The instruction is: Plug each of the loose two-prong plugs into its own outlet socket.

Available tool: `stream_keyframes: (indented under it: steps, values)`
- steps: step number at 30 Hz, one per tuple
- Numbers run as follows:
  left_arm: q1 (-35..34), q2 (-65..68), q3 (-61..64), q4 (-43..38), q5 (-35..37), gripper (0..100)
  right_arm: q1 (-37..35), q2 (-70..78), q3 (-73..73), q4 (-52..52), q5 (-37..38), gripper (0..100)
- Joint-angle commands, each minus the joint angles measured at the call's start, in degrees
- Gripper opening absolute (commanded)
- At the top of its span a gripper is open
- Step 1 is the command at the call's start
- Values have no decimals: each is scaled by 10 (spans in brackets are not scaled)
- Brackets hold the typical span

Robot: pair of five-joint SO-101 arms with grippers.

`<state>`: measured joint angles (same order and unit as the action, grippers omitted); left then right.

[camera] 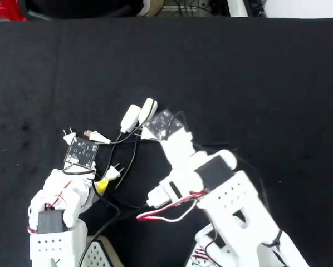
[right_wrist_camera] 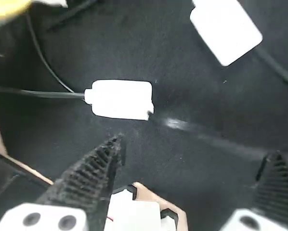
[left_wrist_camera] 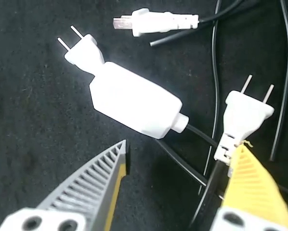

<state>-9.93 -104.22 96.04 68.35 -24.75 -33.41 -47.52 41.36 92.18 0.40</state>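
Table (camera: 267,83): black. Plugs (left_wrist_camera: 245,113) and sockets (left_wrist_camera: 134,103): white; cables (left_wrist_camera: 215,57): black. Left gripper (left_wrist_camera: 181,147): one ribbed grey finger (left_wrist_camera: 93,187), one ribbed yellow finger (left_wrist_camera: 252,178). Right gripper (right_wrist_camera: 195,148): ribbed black fingers (right_wrist_camera: 91,173). Arms (camera: 233,206): white. Red item (camera: 5,8) at the table's 11 o'clock.

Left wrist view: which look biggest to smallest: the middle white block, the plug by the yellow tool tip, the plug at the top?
1. White block.
2. Tool-side plug.
3. Top plug.
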Motion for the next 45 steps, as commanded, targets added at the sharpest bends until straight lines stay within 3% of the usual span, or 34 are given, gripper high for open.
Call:
stream_keyframes:
  steps: [1,10,18,21,25,30,33,37,45]
  values:
    - [-2,-2,7,-11,-4,329,-4,-8,-135,55,-25,413]
    - [-6,-2,8,-13,-4,329,-2,-9,-284,86,-43,390]
    - [-6,-2,9,-14,-4,329,-2,-93,-311,85,-4,9]
    - [-6,-2,9,-14,-4,328,11,-157,-306,83,18,43]
    - [-6,-2,9,-14,-4,328,91,-223,-301,82,34,44]
    - [-6,-2,7,-11,-4,328,245,-273,-175,16,185,42]
    - [-6,-2,6,-11,-4,305,330,-289,-20,-123,188,42]
    - [-4,-2,6,-14,-4,202,414,-298,162,-302,167,37]
    - [0,-2,5,-15,-4,146,429,-304,255,-354,96,21]
